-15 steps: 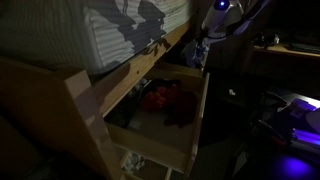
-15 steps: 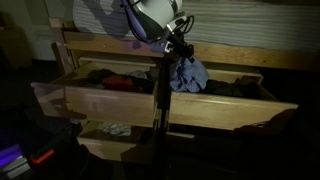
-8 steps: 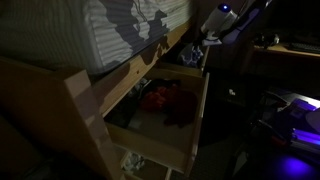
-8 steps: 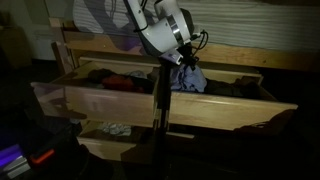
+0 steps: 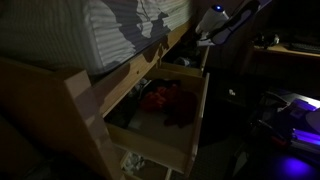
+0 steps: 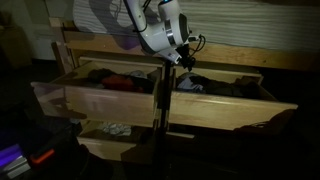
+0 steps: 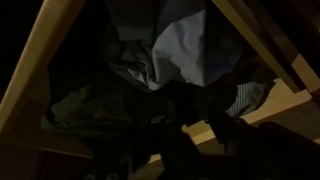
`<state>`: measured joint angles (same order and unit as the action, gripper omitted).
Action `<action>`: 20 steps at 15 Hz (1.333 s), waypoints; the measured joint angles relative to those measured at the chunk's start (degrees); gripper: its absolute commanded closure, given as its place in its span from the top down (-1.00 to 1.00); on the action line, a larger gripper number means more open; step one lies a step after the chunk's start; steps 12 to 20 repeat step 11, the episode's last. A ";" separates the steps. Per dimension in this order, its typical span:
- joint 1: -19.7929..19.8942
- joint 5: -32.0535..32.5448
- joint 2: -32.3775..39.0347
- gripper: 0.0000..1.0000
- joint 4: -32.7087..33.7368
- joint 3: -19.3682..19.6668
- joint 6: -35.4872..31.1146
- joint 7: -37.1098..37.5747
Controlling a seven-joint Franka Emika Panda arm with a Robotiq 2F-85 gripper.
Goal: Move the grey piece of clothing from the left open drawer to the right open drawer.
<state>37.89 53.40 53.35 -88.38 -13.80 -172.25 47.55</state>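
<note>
since a second ago the grey cloth (image 6: 190, 85) has dropped out of the air and now lies crumpled in the right drawer (image 6: 232, 106), just below the gripper (image 6: 186, 62). the wrist view shows its pale folds (image 7: 185, 45) on darker clothes beneath the fingers (image 7: 235, 130). the gripper hangs above the cloth, apart from it; its jaws are too dark to judge. the white arm (image 6: 155, 25) leans down from above, wrist bent. off to the gripper's side, the left drawer (image 6: 100, 100) holds red clothing (image 6: 118, 80).
</note>
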 measured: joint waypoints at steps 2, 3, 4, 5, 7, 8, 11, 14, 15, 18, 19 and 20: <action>0.06 0.01 0.00 0.45 0.01 0.00 -0.02 0.09; -0.13 -3.41 -0.14 0.57 -0.53 0.00 -0.06 -2.18; 1.09 -6.80 -0.51 0.72 -1.93 -2.25 0.85 -6.86; 3.87 -8.68 -1.15 0.85 -3.89 -6.95 2.76 -10.91; 9.66 -12.43 -4.54 1.00 -9.02 -16.31 8.23 -17.87; 12.50 -14.21 -6.68 1.00 -11.78 -20.83 11.69 -20.26; 16.51 -28.18 -15.03 1.00 -20.05 -28.50 21.09 -28.21; 16.51 -28.18 -15.03 1.00 -20.05 -28.50 21.09 -28.21; 16.51 -28.18 -15.03 1.00 -20.05 -28.50 21.09 -28.21; 16.51 -28.18 -15.03 1.00 -20.05 -28.50 21.09 -28.21; 16.51 -28.18 -15.03 1.00 -20.05 -28.50 21.09 -28.21; 16.51 -28.18 -15.03 1.00 -20.05 -28.50 21.09 -28.21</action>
